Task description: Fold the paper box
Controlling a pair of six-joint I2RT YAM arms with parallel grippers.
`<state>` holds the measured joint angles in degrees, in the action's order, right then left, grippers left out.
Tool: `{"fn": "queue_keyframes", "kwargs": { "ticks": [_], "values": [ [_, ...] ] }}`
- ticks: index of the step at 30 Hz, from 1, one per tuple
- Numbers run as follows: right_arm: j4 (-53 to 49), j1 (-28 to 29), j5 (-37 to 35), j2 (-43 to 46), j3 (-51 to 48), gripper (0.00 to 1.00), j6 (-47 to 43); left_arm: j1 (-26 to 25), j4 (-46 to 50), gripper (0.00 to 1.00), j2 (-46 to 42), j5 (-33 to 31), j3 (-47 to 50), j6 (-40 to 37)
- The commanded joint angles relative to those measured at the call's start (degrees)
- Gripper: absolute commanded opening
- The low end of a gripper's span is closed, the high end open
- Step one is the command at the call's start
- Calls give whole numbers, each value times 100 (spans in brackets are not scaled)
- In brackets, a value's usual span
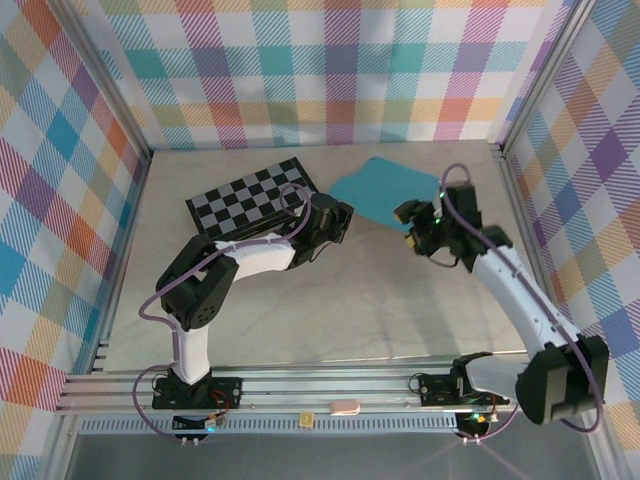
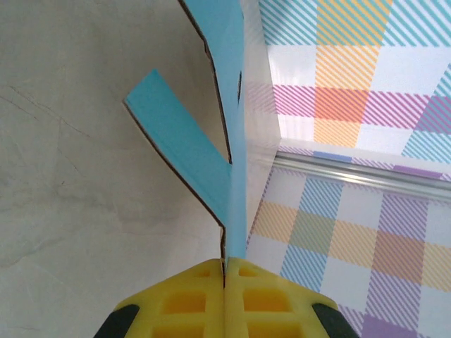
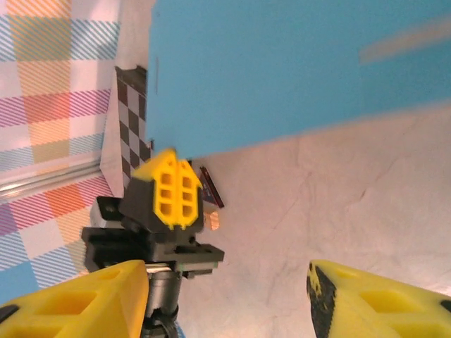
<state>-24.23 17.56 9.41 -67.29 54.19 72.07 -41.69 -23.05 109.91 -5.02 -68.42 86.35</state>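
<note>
- The paper box (image 1: 385,185) is a flat teal sheet, not yet folded, lying toward the far side of the bench (image 1: 330,300), just right of the checkered board (image 1: 250,198).
- Its long axis runs roughly across the bench, from the left arm's side to the right arm's side.
- The left fingers (image 2: 201,303) are pressed together on the sheet's near edge, pinching the thin card. From that wrist the sheet shows edge-on, running straight away from the fingertips, with one narrow flap (image 2: 183,148) splaying off to the side.
- The right fingers (image 3: 70,303) are spread wide with nothing between them.
- From the right wrist, the sheet lies ahead of and above the open fingers, its broad blue face toward them, with bare bench between.
- The left arm has the card; the right arm is close beside it but apart from it.
- My guess: the next move depends on the right fingers reaching forward to the free edge opposite the left arm's pinch.
</note>
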Motion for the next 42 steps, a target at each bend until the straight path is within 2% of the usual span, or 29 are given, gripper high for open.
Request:
{"fn": "queue_keyframes", "kwargs": {
  "ticks": [1,7,11,16,19,22,26,28,29,32,33,34,36,39,42],
  "values": [
    [1224,300,-1080,37,-481,63,1464,-107,-145,0,-158,-230,-137,366],
    [2320,320,-709,-711,-554,62,2014,-151,-240,0,-249,-236,-71,539],
    [2706,347,-986,-1095,-491,57,2069,-163,-235,0,-316,-210,-57,577],
    [2741,353,-784,-1577,-234,50,2176,-162,-210,0,-383,-176,-61,581],
    [2792,380,-923,-1669,-189,46,2175,-163,-198,0,-374,-110,-92,580],
    [2815,383,-1080,-1715,-137,35,2171,-171,-182,0,-386,-93,-86,582],
    [2652,359,-1184,-1744,45,3,2123,-172,-152,0,-435,-30,-99,563],
    [2172,322,-1244,-1710,343,0,2028,-154,-157,0,-468,111,-165,415],
    [1832,282,-1270,-1692,555,0,1944,-129,-44,10,-532,202,-232,296],
    [1403,69,-1109,-1666,1023,0,1595,-3,654,56,-863,424,-449,-255],
    [1296,-21,-1002,-1657,1153,0,1568,58,960,66,-1022,476,-526,-508],
    [1194,-90,-911,-1649,1266,0,1540,104,1239,73,-1170,512,-585,-747],
    [764,-236,-734,-1638,1655,0,1393,255,1935,76,-1499,587,-717,-1349],
    [-3,-437,-392,-1709,2399,0,1121,408,2853,75,-1961,499,-839,-2440],
    [-1070,-652,117,-1942,3384,0,867,551,3655,65,-2318,491,-990,-3815]
  ]
}}
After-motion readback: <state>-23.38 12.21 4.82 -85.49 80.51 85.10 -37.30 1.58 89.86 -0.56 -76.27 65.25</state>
